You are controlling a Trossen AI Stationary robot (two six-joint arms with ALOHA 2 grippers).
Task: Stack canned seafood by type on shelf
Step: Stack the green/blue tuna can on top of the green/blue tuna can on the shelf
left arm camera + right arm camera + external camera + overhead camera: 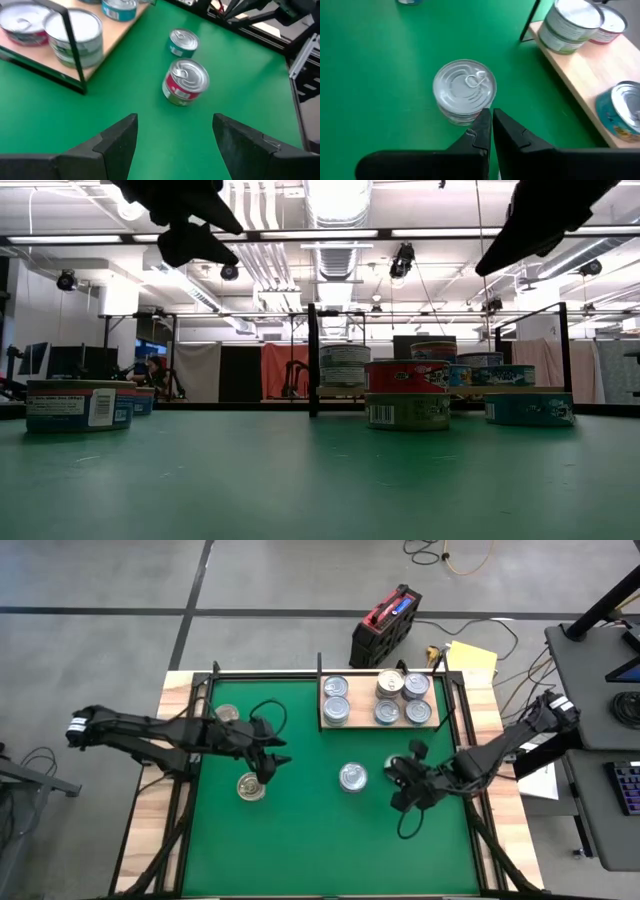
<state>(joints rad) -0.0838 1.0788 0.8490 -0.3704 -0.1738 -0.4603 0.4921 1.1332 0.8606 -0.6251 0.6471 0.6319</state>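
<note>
A: High view first, pls?
B: Shelf (432, 724) sits at the far edge of the green mat (300, 840) on the counter, w/ several cans on it, some stacked (389, 683) two high. Loose cans: one mid-mat (352, 777), one by the left tool (268, 766), one further back-left (227, 715), one partly under the right tool. Right tool (404, 780) is just beside the mid-mat can.
A: Low view?
B: Both arms hang above; cans stand upright, the can on the left nearest.
A: Left wrist?
B: Fingers (117, 140) apart, nothing between them. Stacked pair (185, 82) and a teal can (183, 42) ahead.
A: Right wrist?
B: Fingers (475, 131) pressed together, empty, silver can (464, 95) right in front.
A: Tip?
B: I'd say part the right tool wide, straddle the can's sides low, lift level.
</note>
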